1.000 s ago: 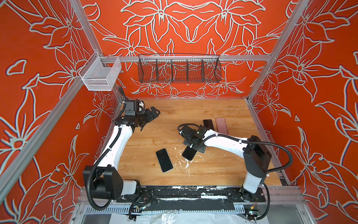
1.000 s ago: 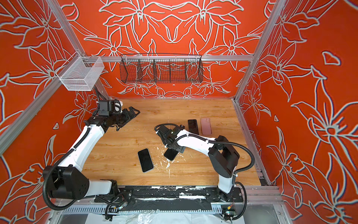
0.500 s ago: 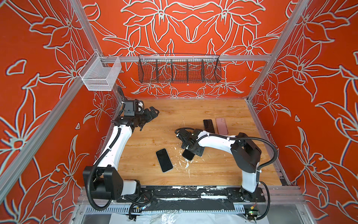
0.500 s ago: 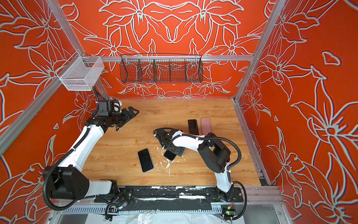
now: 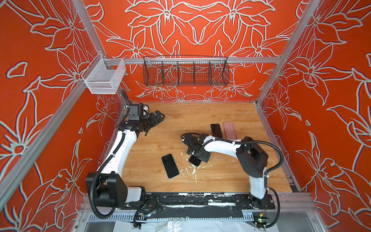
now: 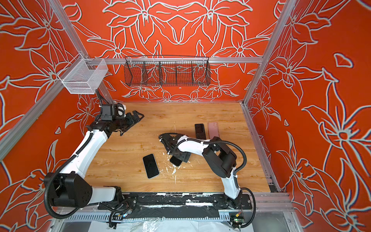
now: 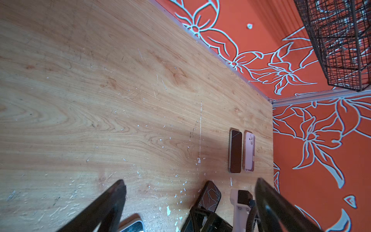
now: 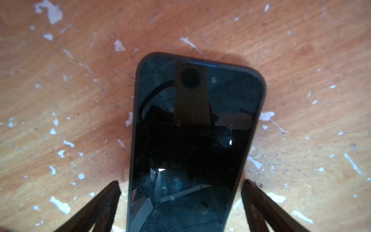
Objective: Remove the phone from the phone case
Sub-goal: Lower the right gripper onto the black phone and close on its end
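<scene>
Right wrist view: phone [image 8: 192, 140] flat, long axis between spread fingers [image 8: 104, 202].

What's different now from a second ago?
The right arm folded in, elbow swinging toward the middle; the right hand edged further over the dark phone, jaws open astride it, nothing gripped. Left hand, open, and the middle phone, rear black phone and pink phone stayed put.

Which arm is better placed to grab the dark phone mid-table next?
Right. The right pincer hangs directly over the dark phone, jaws open on either side of it. The left pincer, also open, sits far off to the back left.
</scene>
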### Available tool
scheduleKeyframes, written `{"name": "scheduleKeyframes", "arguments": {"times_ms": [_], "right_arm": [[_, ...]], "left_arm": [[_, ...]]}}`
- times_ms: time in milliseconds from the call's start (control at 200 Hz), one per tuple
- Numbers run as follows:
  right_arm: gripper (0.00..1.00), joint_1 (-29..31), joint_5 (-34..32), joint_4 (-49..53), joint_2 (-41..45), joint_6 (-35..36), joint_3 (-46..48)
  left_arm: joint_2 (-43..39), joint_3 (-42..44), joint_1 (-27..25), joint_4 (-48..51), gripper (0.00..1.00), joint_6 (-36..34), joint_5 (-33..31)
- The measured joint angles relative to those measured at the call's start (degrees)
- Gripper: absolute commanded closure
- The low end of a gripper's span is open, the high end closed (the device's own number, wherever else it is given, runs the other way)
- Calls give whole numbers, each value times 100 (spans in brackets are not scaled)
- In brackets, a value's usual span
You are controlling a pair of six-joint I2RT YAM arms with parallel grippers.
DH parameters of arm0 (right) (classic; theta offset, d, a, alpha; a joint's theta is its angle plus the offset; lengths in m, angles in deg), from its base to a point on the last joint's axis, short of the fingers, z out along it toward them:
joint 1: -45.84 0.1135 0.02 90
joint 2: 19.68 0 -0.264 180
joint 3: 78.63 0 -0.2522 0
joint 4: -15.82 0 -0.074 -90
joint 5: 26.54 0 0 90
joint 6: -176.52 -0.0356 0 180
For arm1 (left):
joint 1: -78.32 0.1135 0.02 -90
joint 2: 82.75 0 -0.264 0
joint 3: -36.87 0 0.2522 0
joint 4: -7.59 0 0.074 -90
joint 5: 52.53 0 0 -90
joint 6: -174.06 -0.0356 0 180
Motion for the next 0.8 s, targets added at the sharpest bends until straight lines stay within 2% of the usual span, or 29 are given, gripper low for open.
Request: {"name": "scheduleKeyframes", "arguments": {"times_ms": [275,415,565,801], "right_arm": [[10,-52,4,-15,-7,-50,2],[19,-66,26,-116,63,-142,136],[38,-74,15,-313,210,-234,356],[47,-74,20,-433,278,-20,450]], "left_arm": [[0,0,120,-2,3,66,114],[0,0,164,-4,3,90,164],[0,0,186,-9,3,111,205],[7,13,188,-44,3,186,267]]}}
